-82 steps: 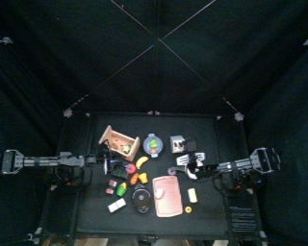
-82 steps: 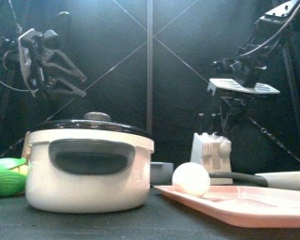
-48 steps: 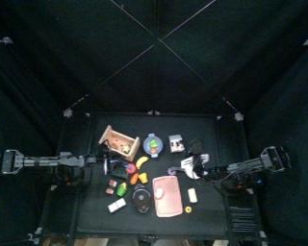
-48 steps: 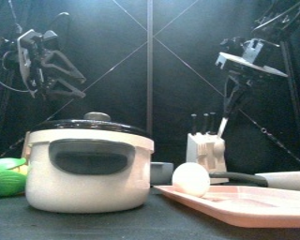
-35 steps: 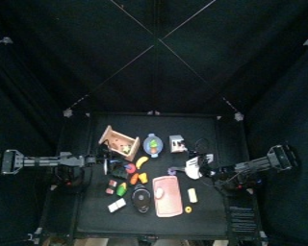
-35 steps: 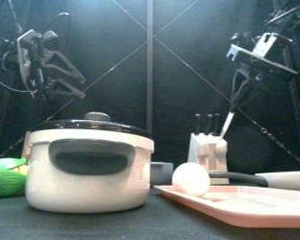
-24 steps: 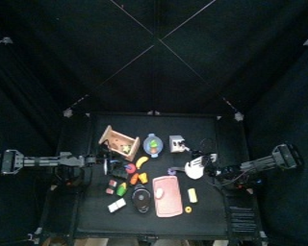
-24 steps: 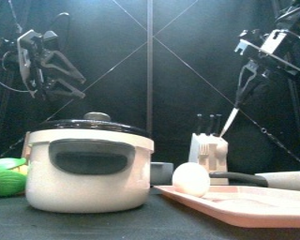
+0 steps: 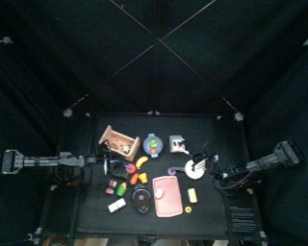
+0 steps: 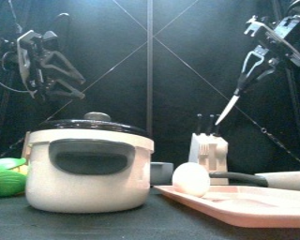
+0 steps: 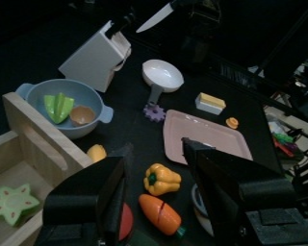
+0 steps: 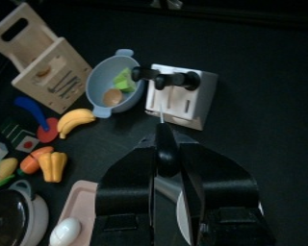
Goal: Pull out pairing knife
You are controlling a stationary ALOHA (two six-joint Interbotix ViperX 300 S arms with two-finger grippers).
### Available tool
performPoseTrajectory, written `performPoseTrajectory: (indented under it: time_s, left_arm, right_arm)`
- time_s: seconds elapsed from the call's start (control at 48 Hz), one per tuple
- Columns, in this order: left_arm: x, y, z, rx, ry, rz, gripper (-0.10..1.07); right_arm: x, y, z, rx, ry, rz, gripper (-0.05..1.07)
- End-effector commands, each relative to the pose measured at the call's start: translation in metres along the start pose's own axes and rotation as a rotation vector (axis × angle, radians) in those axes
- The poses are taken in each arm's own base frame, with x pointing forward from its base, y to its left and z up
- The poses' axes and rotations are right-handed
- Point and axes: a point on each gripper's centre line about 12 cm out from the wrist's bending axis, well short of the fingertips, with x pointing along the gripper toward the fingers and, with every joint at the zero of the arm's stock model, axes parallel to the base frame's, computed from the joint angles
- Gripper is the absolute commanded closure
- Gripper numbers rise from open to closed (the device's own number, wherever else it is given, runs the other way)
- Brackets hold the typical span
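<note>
The white knife block [image 10: 210,150] stands behind the pink tray, with black handles sticking out of its top; it also shows in the right wrist view [image 12: 183,96] and the left wrist view [image 11: 95,56]. My right gripper [image 10: 266,53] is shut on the paring knife [image 10: 231,105], which hangs clear of the block, up and to its right, blade slanting down toward it. In the right wrist view the knife [image 12: 161,125] runs out from between the jaws. My left gripper [image 11: 154,154] is open and empty, resting high at the left [image 10: 40,61].
A white pot [image 10: 90,169] stands front left, with a pink tray [image 10: 247,199] holding an egg [image 10: 190,176] at the front right. A blue bowl [image 12: 115,79], a wooden rack [image 12: 35,53], a white frying pan and several toy foods lie across the table.
My right gripper has risen and moved right with the knife, drawing the blade up and clear of the block. The left arm has not moved.
</note>
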Motion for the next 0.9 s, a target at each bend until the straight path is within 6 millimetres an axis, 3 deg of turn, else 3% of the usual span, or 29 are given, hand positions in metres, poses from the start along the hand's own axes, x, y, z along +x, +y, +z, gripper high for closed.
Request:
performPoseTrajectory:
  time_s: [0.0,0.188,0.417,0.875]
  left_arm:
    - [0.001,-0.001,0.004,0.003,-0.012,-0.001,0.14]
    - [0.001,-0.001,0.004,0.003,-0.012,-0.001,0.14]
    - [0.001,-0.002,0.003,0.007,-0.009,-0.006,0.14]
    - [0.001,-0.003,0.003,0.021,-0.011,-0.013,0.14]
  right_arm:
    - [-0.011,0.012,0.006,-0.033,-0.048,0.071,0.56]
    - [-0.029,0.032,0.009,-0.089,-0.109,0.169,0.56]
    - [-0.038,0.053,-0.008,-0.194,-0.138,0.245,0.56]
    - [-0.037,0.051,-0.024,-0.234,-0.107,0.232,0.56]
